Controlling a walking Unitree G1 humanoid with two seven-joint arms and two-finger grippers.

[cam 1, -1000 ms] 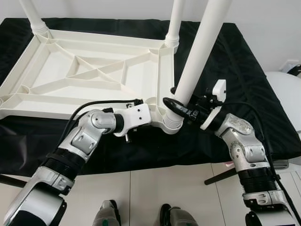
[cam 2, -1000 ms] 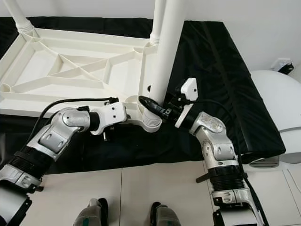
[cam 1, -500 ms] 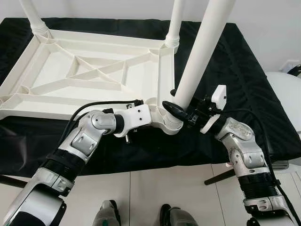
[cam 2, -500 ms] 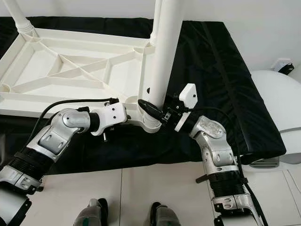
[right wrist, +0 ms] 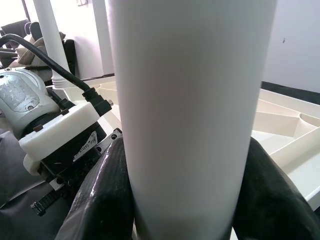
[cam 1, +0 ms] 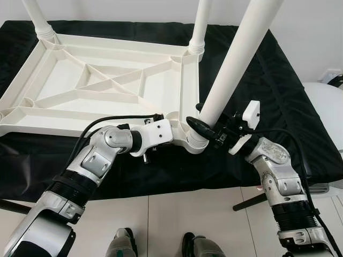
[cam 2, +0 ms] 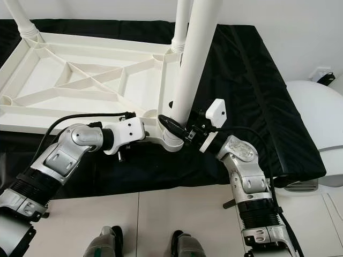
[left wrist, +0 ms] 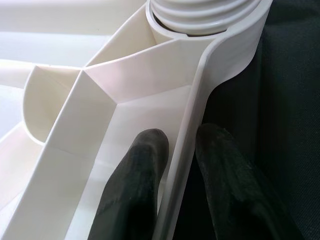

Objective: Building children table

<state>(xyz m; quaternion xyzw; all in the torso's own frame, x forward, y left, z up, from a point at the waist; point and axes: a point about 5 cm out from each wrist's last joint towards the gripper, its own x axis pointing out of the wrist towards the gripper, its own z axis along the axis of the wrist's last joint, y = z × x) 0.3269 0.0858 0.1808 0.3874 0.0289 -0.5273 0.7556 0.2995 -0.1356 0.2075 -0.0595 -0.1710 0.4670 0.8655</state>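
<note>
While the left pincer (left wrist: 172, 200) pinches the tabletop rim (left wrist: 192, 130), the right pincer (right wrist: 185, 195) seemingly clamps the leg (right wrist: 190, 100).

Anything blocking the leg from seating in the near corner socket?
Nothing visible. The leg already stands in the corner socket, tilted, with the right gripper closed around it near its base. The left gripper pinches the tabletop's rim beside it.

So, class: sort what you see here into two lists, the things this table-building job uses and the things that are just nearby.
Part of the job:
- upturned white tabletop, its rim pinched by the left gripper
- white leg at the near corner socket, clasped by the right gripper
- two fitted legs at the far corners

Just nearby:
- black cloth underneath
- white rounded object to the right
- tiled floor
</note>
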